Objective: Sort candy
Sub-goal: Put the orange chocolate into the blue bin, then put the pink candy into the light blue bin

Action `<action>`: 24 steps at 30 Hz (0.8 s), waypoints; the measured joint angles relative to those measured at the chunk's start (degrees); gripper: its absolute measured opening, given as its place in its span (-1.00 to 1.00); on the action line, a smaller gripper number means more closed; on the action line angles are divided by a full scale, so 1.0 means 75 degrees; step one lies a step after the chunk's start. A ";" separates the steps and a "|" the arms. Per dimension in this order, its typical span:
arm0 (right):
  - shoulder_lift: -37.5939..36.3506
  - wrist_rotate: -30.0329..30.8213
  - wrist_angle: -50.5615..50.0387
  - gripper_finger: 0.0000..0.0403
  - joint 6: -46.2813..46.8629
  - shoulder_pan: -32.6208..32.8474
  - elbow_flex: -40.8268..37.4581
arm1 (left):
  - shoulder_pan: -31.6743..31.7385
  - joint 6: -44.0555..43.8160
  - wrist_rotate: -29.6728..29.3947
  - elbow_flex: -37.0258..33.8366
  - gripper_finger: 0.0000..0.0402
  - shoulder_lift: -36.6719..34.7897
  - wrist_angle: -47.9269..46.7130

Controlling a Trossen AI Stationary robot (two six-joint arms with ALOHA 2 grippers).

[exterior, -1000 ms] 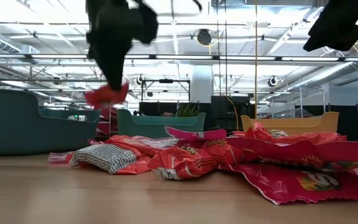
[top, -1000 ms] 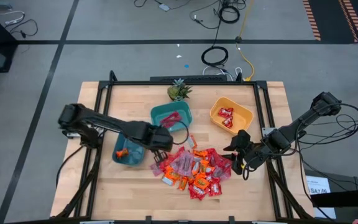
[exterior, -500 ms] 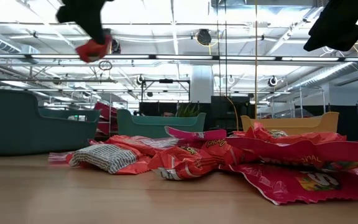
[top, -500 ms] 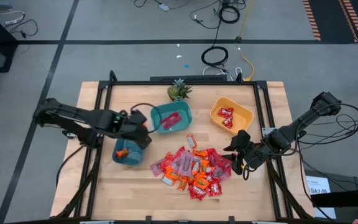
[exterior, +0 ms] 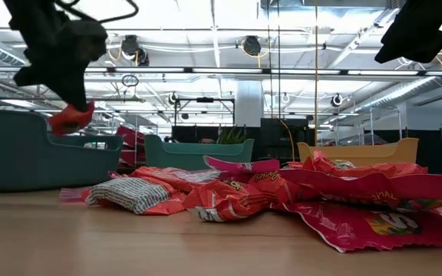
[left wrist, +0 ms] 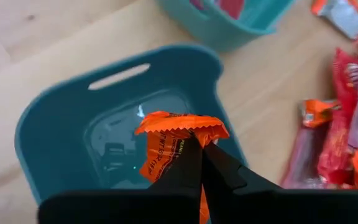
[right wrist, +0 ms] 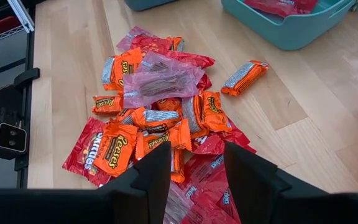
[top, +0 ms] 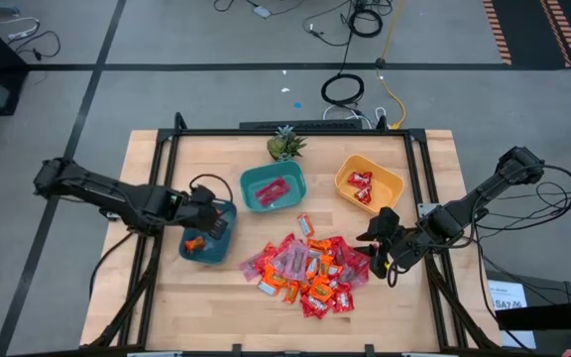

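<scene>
Closest to the front edge of the bench there's a big loose pile of candy, red, orange and pink-purple wrappers all jumbled together, so I'd say most of the sorting is yet to be done. Just right of that heap the right pincer hangs with its fingers spread and nothing between them, looks like it's simply waiting. Over on the left side, the left pincer sits above the dark teal bowl, fingers pressed together and pinching one orange candy by its crimped end, right over the bowl's opening. There's already at least one orange piece in that bowl as far as I can tell from above. Further back, the lighter teal bowl has a bit of red candy in it, and the yellow bowl off to the right holds a small handful of red-and-white packets. Behind those, at the far edge, stands a little green pineapple-looking plant. So three bins started, but each barely filled; my guess is it's early days.
</scene>
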 joint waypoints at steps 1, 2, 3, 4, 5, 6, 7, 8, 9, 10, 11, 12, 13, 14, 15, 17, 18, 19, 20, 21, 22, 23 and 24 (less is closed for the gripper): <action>0.0000 0.0000 0.0002 -0.30 0.0000 -0.0001 0.0000 | 0.0000 -0.0028 0.0073 -0.0039 -0.92 0.0002 0.0017; 0.0000 0.0000 -0.0001 -0.30 0.0000 0.0002 0.0000 | 0.0000 -0.0014 0.0178 -0.0057 -0.89 0.0002 0.0034; 0.0000 0.0000 -0.0001 -0.30 -0.0001 0.0000 0.0000 | 0.0000 0.0062 0.0269 -0.0067 -0.86 0.0002 0.0031; 0.0000 0.0000 0.0002 -0.30 -0.0003 0.0002 0.0000 | 0.0000 0.0057 0.0320 -0.0068 -0.83 0.0002 0.0028; 0.0000 0.0000 -0.0001 -0.30 -0.0003 0.0000 0.0000 | 0.0000 0.0032 0.0319 -0.0071 -0.80 0.0002 0.0031; 0.0000 0.0000 -0.0001 -0.30 -0.0003 0.0001 0.0000 | 0.0003 0.0030 0.0319 -0.0071 -0.78 0.0000 0.0031; 0.0000 0.0003 0.0002 -0.30 -0.0003 0.0000 0.0000 | 0.0006 0.0032 0.0319 -0.0071 -0.75 -0.0007 0.0032; 0.0000 0.0002 0.0002 -0.30 -0.0003 0.0001 0.0000 | 0.0008 0.0033 0.0319 -0.0071 -0.73 -0.0010 0.0031; 0.0000 0.0000 -0.0001 -0.30 -0.0003 0.0001 0.0000 | 0.0009 0.0032 0.0319 -0.0071 -0.70 -0.0010 0.0031; 0.0000 0.0000 0.0000 -0.30 -0.0003 -0.0001 0.0000 | 0.0009 0.0034 0.0319 -0.0071 -0.68 -0.0010 0.0031; 0.0000 0.0001 0.0002 -0.30 -0.0003 0.0002 0.0000 | 0.0009 0.0036 0.0319 -0.0071 -0.65 -0.0010 0.0031; 0.0000 0.0003 0.0002 -0.30 -0.0003 0.0002 0.0000 | 0.0009 0.0038 0.0319 -0.0071 -0.62 -0.0010 0.0028; 0.0000 0.0000 -0.0001 -0.30 -0.0003 -0.0001 0.0000 | 0.0009 0.0041 0.0319 -0.0071 -0.59 -0.0010 0.0020; 0.0000 0.0000 0.0002 -0.30 -0.0003 0.0002 0.0000 | 0.0009 0.0089 0.0319 -0.0071 -0.57 -0.0010 0.0009; 0.0000 0.0002 -0.0001 -0.30 -0.0003 0.0002 0.0000 | 0.0009 0.0196 0.0319 -0.0071 -0.55 -0.0010 0.0005; 0.0000 0.0003 0.0000 -0.30 -0.0003 0.0000 0.0000 | 0.0009 0.0438 0.0319 -0.0071 -0.52 -0.0010 0.0005; 0.0000 0.0000 0.0002 -0.30 -0.0003 0.0002 0.0000 | 0.0009 0.0482 0.0319 -0.0071 -0.52 -0.0010 0.0004; 0.0000 0.0003 0.0002 -0.30 -0.0003 0.0001 0.0000 | 0.0009 0.0501 0.0319 -0.0071 -0.52 -0.0010 0.0004; 0.0000 0.0003 -0.0001 -0.30 -0.0003 0.0002 0.0000 | 0.0009 0.0503 0.0322 -0.0071 -0.51 -0.0010 0.0004; 0.0000 0.0000 0.0002 -0.30 -0.0003 -0.0001 0.0000 | 0.0009 0.0504 0.0333 -0.0071 -0.51 -0.0010 0.0004; 0.0000 0.0003 0.0002 -0.30 -0.0003 0.0002 0.0000 | 0.0009 0.0504 0.0340 -0.0071 -0.51 -0.0010 0.0004; 0.0000 0.0003 0.0002 -0.30 -0.0003 -0.0001 0.0000 | 0.0009 0.0504 0.0340 -0.0071 -0.51 -0.0010 0.0004; 0.0000 0.0003 0.0002 -0.30 -0.0003 0.0001 0.0000 | 0.0009 0.0503 0.0340 -0.0071 -0.51 -0.0010 0.0008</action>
